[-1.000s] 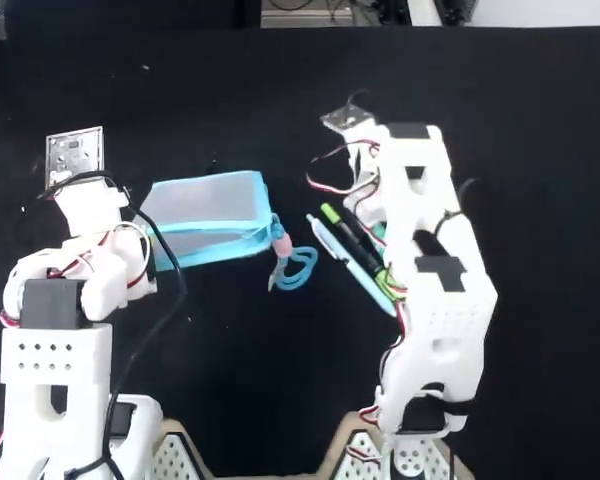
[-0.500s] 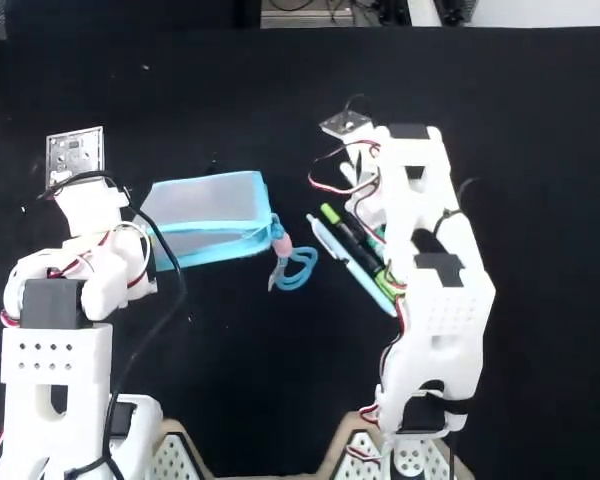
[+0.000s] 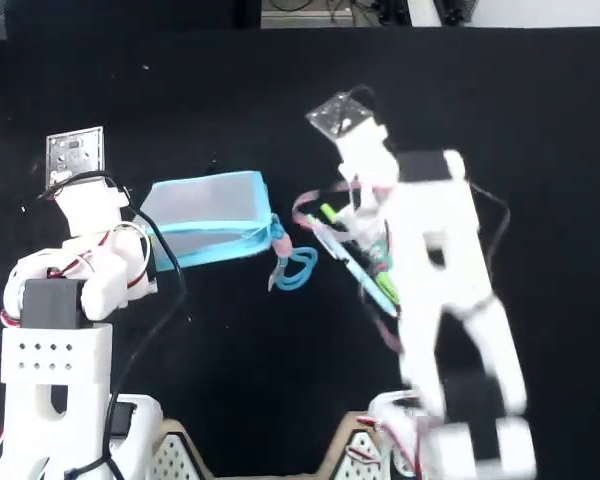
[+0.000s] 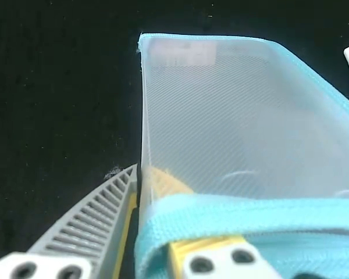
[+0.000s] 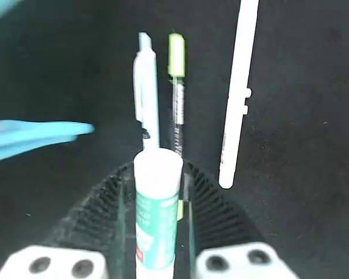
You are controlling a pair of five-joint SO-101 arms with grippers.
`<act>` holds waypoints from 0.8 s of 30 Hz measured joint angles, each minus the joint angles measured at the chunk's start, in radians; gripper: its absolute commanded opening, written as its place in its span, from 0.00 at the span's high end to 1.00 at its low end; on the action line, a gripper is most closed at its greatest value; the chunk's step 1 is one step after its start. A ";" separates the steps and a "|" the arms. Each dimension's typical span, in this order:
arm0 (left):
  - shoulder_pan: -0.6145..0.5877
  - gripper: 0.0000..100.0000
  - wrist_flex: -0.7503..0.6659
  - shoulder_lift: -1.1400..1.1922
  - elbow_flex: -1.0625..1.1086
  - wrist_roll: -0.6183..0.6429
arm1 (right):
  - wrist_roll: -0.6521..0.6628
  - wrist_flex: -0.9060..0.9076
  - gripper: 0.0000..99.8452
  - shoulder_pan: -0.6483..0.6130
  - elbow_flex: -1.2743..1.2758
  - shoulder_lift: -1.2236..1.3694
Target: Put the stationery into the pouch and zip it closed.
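The right end effector (image 5: pixel 157 174) is pinching a white-and-teal glue stick (image 5: pixel 157 215). Gripped low on its body, the stick could be tilting and snagging the rim on entry. The left end effector (image 4: pixel 142 174) is clamping the mesh pouch (image 4: pixel 238 116) at its near left corner above the desk (image 3: pixel 230 380), so the mouth may be sagging shut. Farther out, a pale blue pen (image 5: pixel 145 87), green-capped pen (image 5: pixel 175 87) and white pen (image 5: pixel 237 93) are lying side by side, with the blue zip cord (image 3: pixel 298 268) hanging between them and the pouch.

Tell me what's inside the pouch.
Through its mesh the pouch looks empty, apart from a yellow part of the left gripper clamping its edge. The blue zipper band hides the strip nearest the camera.
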 measured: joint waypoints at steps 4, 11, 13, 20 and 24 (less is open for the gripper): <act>0.000 0.97 0.000 0.000 0.000 0.000 | -0.118 0.000 0.99 -0.117 0.081 -0.301; 0.000 0.97 0.000 0.000 0.000 0.000 | -0.302 0.002 0.99 -0.376 0.100 -0.766; 0.000 0.97 0.000 0.000 0.000 0.000 | -0.336 -0.023 0.99 -0.479 0.118 -0.884; 0.000 0.97 0.000 0.000 0.000 0.000 | -0.354 -0.397 0.99 -0.672 0.430 -1.146; 0.000 0.97 -0.002 0.000 0.006 0.000 | -0.354 -0.638 0.99 -0.684 0.638 -1.218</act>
